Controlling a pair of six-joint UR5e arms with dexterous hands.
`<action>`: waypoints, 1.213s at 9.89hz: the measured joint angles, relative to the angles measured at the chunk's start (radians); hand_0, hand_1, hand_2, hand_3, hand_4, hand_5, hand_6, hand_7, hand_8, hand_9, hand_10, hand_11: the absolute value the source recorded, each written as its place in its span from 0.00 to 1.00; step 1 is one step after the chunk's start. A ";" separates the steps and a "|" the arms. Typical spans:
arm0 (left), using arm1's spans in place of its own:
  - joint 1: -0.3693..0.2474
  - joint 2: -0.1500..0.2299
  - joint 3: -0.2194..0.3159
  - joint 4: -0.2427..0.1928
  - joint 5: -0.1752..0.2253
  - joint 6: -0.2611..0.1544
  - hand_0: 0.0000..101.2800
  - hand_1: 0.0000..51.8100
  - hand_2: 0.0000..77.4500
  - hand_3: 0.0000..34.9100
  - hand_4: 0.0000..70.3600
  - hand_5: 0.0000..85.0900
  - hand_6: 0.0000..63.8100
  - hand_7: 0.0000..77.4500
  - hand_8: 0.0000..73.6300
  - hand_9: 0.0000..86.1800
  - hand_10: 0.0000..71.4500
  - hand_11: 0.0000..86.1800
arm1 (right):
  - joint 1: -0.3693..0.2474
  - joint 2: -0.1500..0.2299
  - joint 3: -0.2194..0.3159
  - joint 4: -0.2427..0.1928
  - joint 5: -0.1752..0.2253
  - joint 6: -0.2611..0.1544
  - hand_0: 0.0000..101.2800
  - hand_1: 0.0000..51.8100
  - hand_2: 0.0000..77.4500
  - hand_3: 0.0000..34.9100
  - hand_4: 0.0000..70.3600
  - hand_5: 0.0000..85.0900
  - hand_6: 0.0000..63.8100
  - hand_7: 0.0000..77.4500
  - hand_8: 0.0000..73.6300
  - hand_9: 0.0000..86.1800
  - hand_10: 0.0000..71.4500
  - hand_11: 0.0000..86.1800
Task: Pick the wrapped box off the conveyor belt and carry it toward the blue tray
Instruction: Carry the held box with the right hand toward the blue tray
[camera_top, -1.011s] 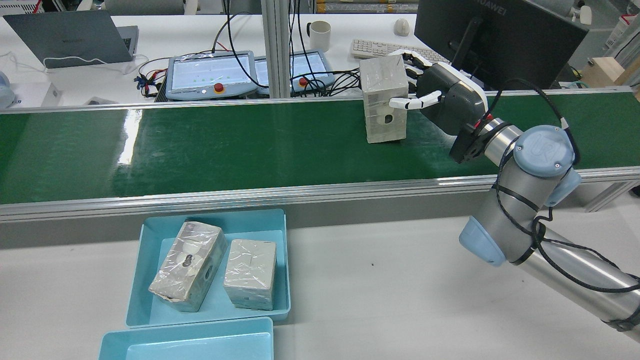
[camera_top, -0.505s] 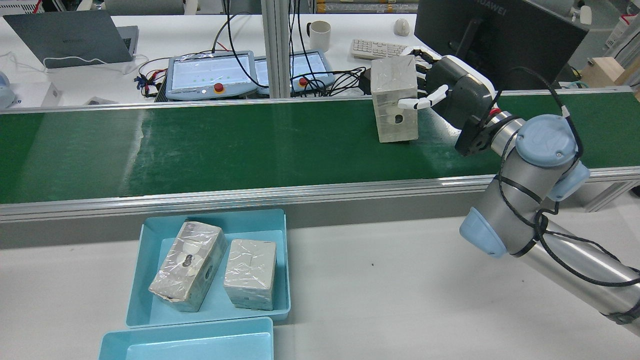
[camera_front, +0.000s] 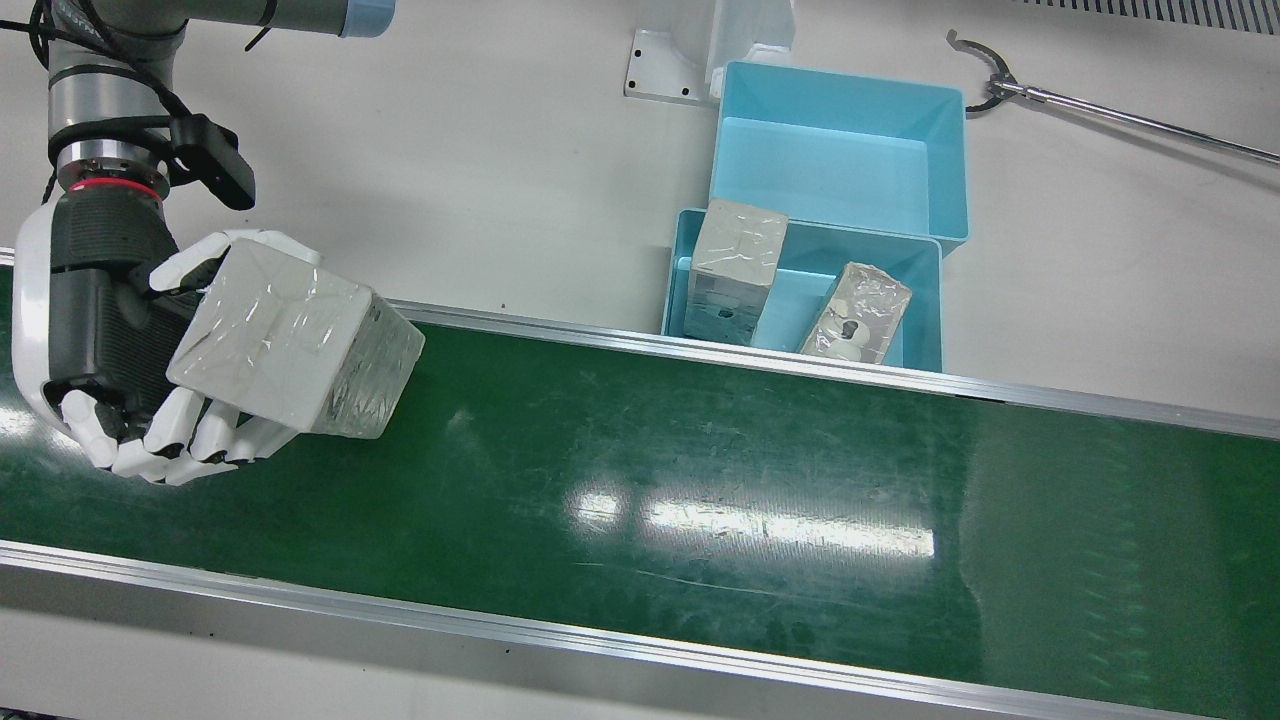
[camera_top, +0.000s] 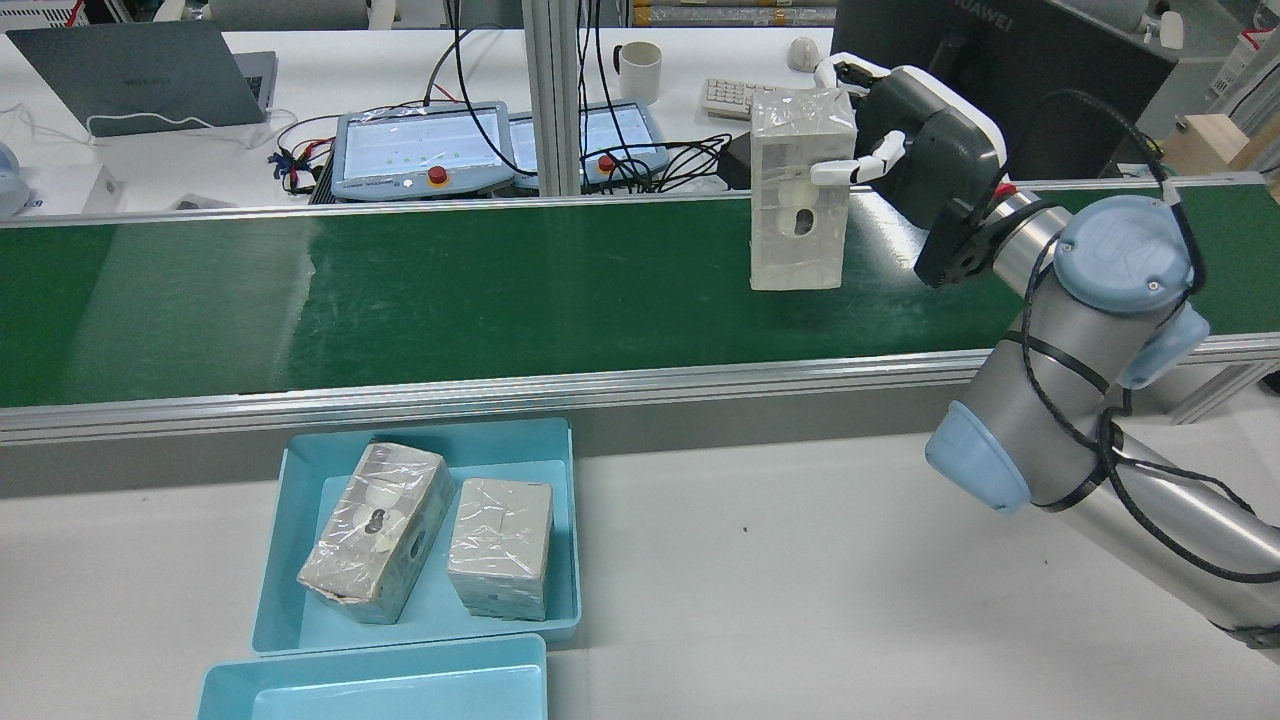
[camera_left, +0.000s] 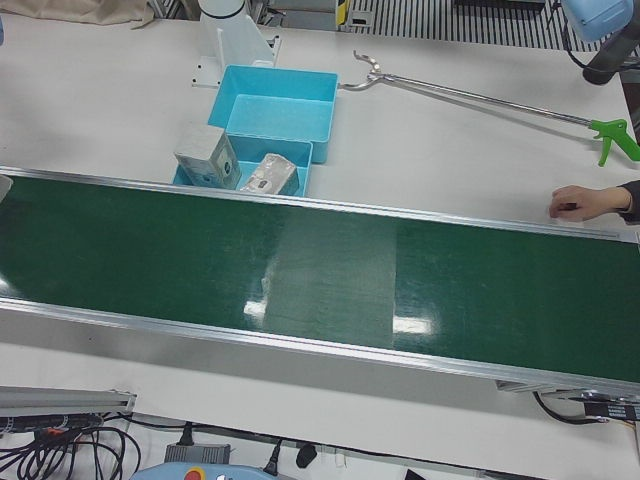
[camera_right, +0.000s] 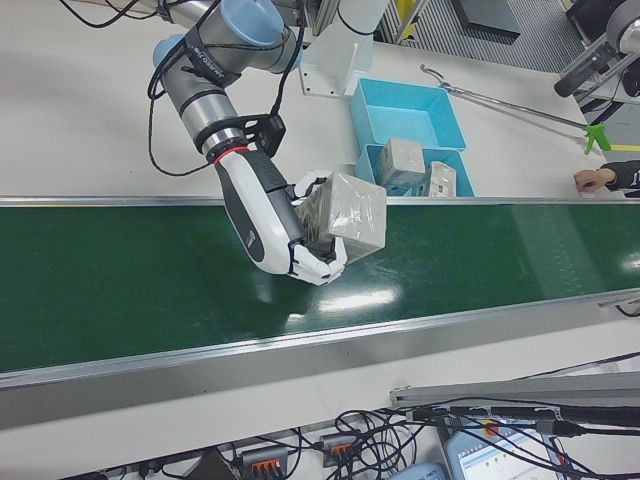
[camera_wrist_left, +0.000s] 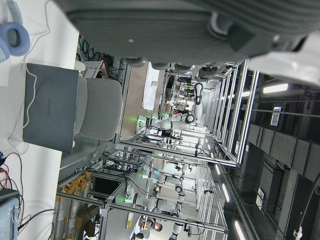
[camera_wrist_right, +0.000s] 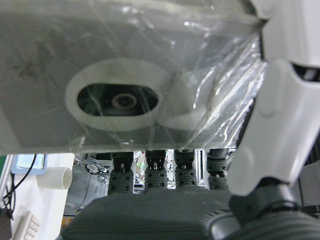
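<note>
The right arm (camera_top: 1060, 380) is a silver metal tube with pale blue caps at its joints; one round cap bears a faint embossed logo (best seen in the rear view). Thin black cables loop around it, bound with black ties. A red ring marks the wrist, beside a small black box. The right hand (camera_front: 110, 330) has a dark grey body edged in white, with white segmented fingers (camera_front: 190, 440) and ribbed dark pads.
</note>
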 joint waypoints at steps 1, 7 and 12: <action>0.000 0.000 0.000 0.000 0.000 0.000 0.00 0.00 0.01 0.00 0.00 0.01 0.01 0.01 0.00 0.00 0.01 0.00 | 0.001 0.003 0.038 -0.003 0.000 -0.019 0.48 0.06 0.46 0.22 0.31 0.82 0.47 0.83 0.64 0.55 0.66 0.47; 0.000 0.000 0.000 0.000 0.000 0.000 0.00 0.00 0.01 0.00 0.00 0.01 0.01 0.00 0.00 0.00 0.00 0.00 | -0.200 0.133 0.130 -0.014 0.093 -0.162 0.44 0.02 0.42 0.02 0.32 0.79 0.96 1.00 0.96 0.93 0.98 0.94; 0.000 0.000 0.000 0.000 0.000 0.000 0.00 0.00 0.01 0.00 0.00 0.01 0.01 0.00 0.00 0.00 0.01 0.00 | -0.409 0.184 0.118 -0.008 0.182 -0.251 0.49 0.02 0.28 0.03 0.36 0.82 0.93 1.00 0.64 0.93 0.69 0.97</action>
